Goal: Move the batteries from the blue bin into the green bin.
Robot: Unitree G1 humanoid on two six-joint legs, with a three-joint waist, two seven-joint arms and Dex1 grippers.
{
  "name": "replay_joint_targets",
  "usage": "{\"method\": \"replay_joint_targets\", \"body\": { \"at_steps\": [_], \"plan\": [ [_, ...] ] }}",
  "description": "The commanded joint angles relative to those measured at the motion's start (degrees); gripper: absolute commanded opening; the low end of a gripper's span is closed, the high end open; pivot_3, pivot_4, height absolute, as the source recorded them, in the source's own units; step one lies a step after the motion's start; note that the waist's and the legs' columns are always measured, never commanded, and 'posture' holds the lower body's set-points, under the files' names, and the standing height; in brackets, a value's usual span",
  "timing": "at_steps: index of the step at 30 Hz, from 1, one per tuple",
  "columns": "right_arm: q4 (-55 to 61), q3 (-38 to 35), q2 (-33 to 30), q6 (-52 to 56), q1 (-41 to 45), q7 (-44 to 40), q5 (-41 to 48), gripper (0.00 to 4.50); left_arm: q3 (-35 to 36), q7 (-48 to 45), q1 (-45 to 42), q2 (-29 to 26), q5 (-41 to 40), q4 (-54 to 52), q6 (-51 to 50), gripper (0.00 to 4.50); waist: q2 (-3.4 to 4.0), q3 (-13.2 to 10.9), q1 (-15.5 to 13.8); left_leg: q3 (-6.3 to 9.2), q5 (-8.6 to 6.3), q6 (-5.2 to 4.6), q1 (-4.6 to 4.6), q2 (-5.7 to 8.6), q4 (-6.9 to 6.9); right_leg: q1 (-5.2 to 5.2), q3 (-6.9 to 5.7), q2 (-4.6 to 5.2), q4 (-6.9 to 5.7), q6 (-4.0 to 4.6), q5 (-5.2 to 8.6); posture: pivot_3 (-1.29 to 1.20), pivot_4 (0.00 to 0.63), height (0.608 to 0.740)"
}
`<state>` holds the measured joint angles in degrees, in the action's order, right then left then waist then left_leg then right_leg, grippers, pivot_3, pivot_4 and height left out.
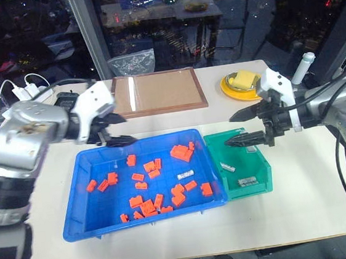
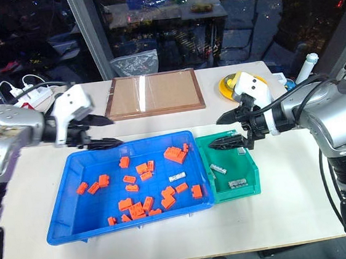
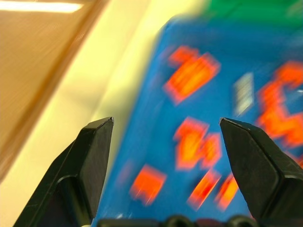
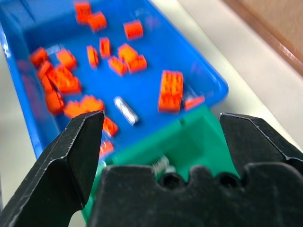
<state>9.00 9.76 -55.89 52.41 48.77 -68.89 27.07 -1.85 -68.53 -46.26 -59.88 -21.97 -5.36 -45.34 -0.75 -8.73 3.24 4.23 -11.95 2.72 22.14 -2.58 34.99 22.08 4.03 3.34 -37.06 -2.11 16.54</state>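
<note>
One battery left among orange blocks, three already in the green bin.

Small silvery battery (image 1: 185,175) lying flat near mid blue bin (image 1: 83,220), ringed by scattered orange blocks (image 1: 181,153); three more batteries (image 1: 228,167) resting on the floor of the green bin (image 1: 264,186), hard against the blue bin's right side. Left gripper (image 1: 115,130) spread wide and empty above the blue bin's far left corner. Right gripper (image 1: 243,127) fully spread, empty, above the green bin's far end. Behind on the table: wooden-framed board (image 1: 156,91), yellow dish (image 1: 240,85).
</note>
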Motion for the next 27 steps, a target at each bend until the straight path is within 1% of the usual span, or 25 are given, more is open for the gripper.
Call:
{"method": "replay_joint_targets", "body": {
  "at_steps": [1,4,6,8,10,14,16,20,23,27],
  "plan": [
    [1.42,1.17,-1.29,-2.12,0.69,-2.61,-1.12,4.50,11.23,-3.25,4.07,-4.08,-6.76,-7.19,-1.12,3.87,-0.02,-0.01,-0.30,0.00,0.00,0.00,0.02,0.00,0.01,0.00,0.00,0.01,0.01,0.00,0.00,0.00,0.150,0.740],
    [2.35,2.72,-0.33,-2.14,1.17,-4.21,-1.07,4.50,18.77,-3.70,11.38,-5.91,-10.08,-12.17,-2.21,3.87,-0.01,-0.01,-0.79,-0.02,-0.01,-0.01,0.01,0.01,-0.02,0.00,0.00,0.04,0.03,-0.01,0.01,0.00,0.150,0.740],
    [2.85,4.03,0.65,-2.27,1.76,-4.90,-1.28,4.50,22.21,-3.34,15.22,-7.20,-12.63,-14.78,-5.48,3.87,-0.01,-0.01,-0.76,-0.02,-0.01,-0.01,-0.01,0.00,-0.02,0.00,0.00,0.03,0.03,-0.01,0.01,0.00,0.150,0.740],
    [3.19,5.19,2.64,-1.98,2.91,-4.94,-1.16,4.50,23.51,-1.00,17.02,-8.68,-14.47,-17.06,-10.24,3.87,-0.05,-0.03,-0.72,-0.02,-0.01,-0.01,-0.01,-0.02,-0.01,0.00,0.00,0.01,-0.01,0.00,0.01,0.00,0.150,0.740],
    [2.96,6.54,5.42,-0.74,4.85,-4.57,-0.93,4.50,25.72,1.35,16.54,-8.17,-18.69,-19.28,-14.61,3.87,-0.08,-0.04,-0.58,-0.02,-0.01,-0.01,-0.03,-0.04,-0.01,0.00,-0.01,-0.02,-0.02,-0.01,0.01,0.00,0.150,0.740],
    [-0.57,13.42,9.78,-5.49,8.78,-3.43,-8.08,4.50,27.98,4.90,18.99,-7.84,-20.20,-22.00,-15.62,3.87,-0.07,-0.04,-0.34,-0.01,-0.01,-0.01,-0.10,-0.07,-0.05,0.00,-0.01,-0.05,-0.07,-0.01,0.01,0.00,0.150,0.740],
    [-2.54,17.37,12.39,-5.57,10.86,-3.05,-11.06,4.50,27.56,5.63,22.11,-9.20,-17.98,-22.63,-13.86,3.87,-0.07,-0.04,-0.30,-0.02,-0.01,-0.01,-0.11,-0.07,-0.04,0.01,0.00,-0.05,-0.07,0.00,0.00,0.00,0.150,0.740],
    [-5.57,25.49,15.07,-10.50,12.08,-2.72,-19.69,4.50,28.52,7.87,24.28,-8.84,-18.74,-23.62,-13.57,3.87,-0.08,-0.03,-0.42,-0.01,-0.01,0.00,-0.09,-0.08,-0.05,0.05,-0.01,-0.06,-0.09,0.02,-0.01,0.00,0.150,0.740],
    [-8.42,28.00,18.00,-9.66,12.56,-1.93,-22.71,4.50,30.17,9.58,27.16,-8.00,-19.72,-26.06,-14.69,3.87,-0.09,-0.03,-0.55,-0.02,-0.01,0.00,-0.06,-0.07,-0.04,0.05,-0.01,-0.04,-0.07,0.02,-0.01,0.00,0.150,0.740],
    [-13.93,31.00,22.52,-11.74,13.01,-0.73,-27.03,4.50,33.13,11.10,30.59,-7.25,-22.33,-29.52,-16.36,3.87,-0.09,-0.03,-0.59,-0.02,-0.01,0.00,-0.07,-0.07,-0.06,0.06,-0.01,-0.04,-0.09,0.04,-0.02,0.00,0.150,0.740]
  ]
}}
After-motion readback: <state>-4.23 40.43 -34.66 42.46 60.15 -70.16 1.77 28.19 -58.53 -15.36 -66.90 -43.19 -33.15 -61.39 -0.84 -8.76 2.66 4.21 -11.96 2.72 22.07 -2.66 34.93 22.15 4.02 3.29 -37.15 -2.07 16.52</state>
